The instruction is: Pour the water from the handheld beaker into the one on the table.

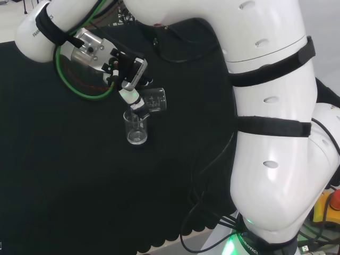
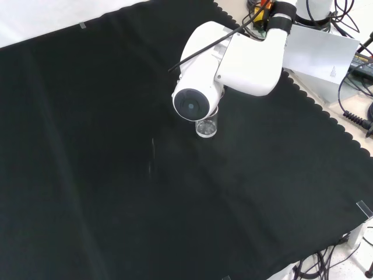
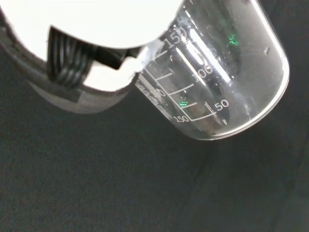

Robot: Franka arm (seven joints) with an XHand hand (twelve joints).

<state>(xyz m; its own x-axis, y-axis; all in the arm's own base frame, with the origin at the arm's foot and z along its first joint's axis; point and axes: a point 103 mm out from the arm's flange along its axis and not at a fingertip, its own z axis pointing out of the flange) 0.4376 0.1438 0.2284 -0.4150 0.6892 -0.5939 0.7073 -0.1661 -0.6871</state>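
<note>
In the head view an upright beaker [image 1: 136,129] stands on the bench's black cloth [image 1: 64,175] just below the hand [image 1: 129,74]; the hand's fingers curl round a tilted beaker [image 1: 155,100], its mouth just above the standing one's rim.

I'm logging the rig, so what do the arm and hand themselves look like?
The arm is glossy white with rounded links, black straps around it and a round grey cap at one joint. A green cable loops by the wrist. The hand is black and white.
</note>
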